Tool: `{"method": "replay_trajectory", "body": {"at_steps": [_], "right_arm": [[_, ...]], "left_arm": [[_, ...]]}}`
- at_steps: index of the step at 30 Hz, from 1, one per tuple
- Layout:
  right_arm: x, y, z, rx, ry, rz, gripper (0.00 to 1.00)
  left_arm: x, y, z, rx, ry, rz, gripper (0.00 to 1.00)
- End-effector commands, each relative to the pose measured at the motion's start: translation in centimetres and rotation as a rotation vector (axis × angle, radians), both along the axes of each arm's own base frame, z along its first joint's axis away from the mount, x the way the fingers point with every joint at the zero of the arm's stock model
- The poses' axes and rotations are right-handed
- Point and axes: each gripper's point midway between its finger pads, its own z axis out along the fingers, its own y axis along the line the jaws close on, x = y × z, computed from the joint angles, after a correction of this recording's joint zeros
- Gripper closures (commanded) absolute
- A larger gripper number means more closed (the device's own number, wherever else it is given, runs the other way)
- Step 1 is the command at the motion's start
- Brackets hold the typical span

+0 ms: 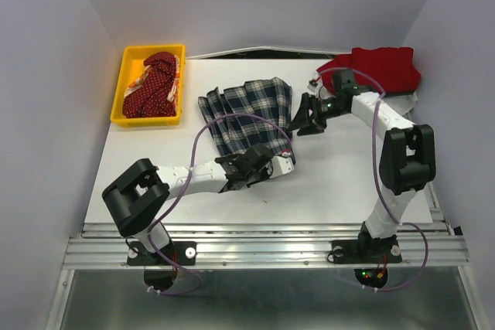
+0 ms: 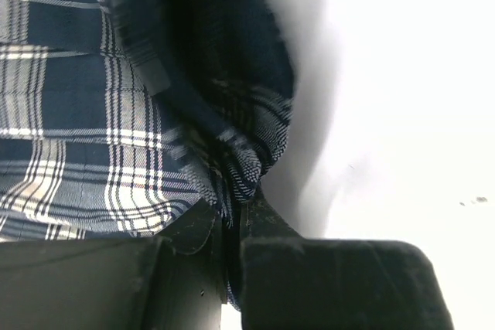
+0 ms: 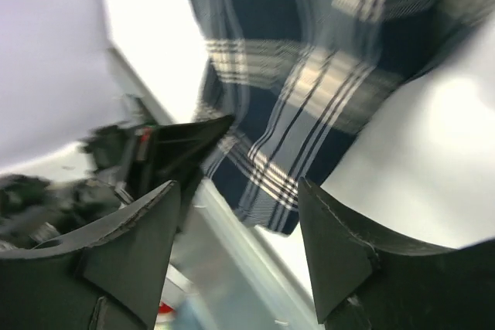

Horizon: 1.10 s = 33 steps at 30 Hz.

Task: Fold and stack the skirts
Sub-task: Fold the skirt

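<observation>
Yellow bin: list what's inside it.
A bunched dark red dotted skirt fills the yellow bin, with cream patterned cloth peeking beside it. Anything beneath them is covered.

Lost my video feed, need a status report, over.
Left end effector shut on plaid skirt, near edge. Right end effector open, empty, beside it. No obstruction seen.
</observation>
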Motion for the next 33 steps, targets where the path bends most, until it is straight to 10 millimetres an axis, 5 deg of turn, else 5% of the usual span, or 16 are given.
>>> {"method": "replay_trajectory", "body": {"at_steps": [1, 4, 7, 10, 15, 19, 24, 27, 33], "right_arm": [[0.1, -5.4, 1.0, -0.245, -0.230, 0.154, 0.33], [2.0, -6.5, 3.0, -0.327, -0.336, 0.165, 0.32], [4.9, -5.4, 6.1, -0.279, -0.447, 0.136, 0.31], [8.2, -2.6, 8.3, -0.149, -0.515, 0.121, 0.31], [11.2, 2.8, 7.8, -0.067, -0.543, 0.164, 0.35], [12.2, 6.8, 5.3, -0.025, -0.546, 0.205, 0.35], [13.1, 8.8, -3.0, -0.081, -0.509, 0.239, 0.41], [9.3, 9.8, -8.5, -0.107, -0.388, 0.332, 0.52], [3.6, 11.0, -10.2, -0.070, -0.326, 0.404, 0.65]], "left_arm": [[-2.2, -0.1, 1.9, 0.010, 0.078, -0.082, 1.00], [-3.6, -0.1, 2.5, 0.013, 0.131, -0.113, 1.00], [-5.6, -0.1, 2.6, 0.023, 0.211, -0.160, 1.00], [-7.8, -0.7, 3.9, 0.015, 0.297, -0.225, 1.00], [-11.6, -0.3, 5.2, 0.018, 0.480, -0.308, 1.00], [-13.2, -0.2, 6.5, 0.002, 0.545, -0.359, 1.00], [-14.6, -0.7, 8.4, -0.026, 0.607, -0.424, 1.00], [-14.8, -0.9, 9.9, -0.040, 0.632, -0.431, 1.00], [-11.0, -1.8, 13.4, -0.082, 0.604, -0.392, 1.00]]}}
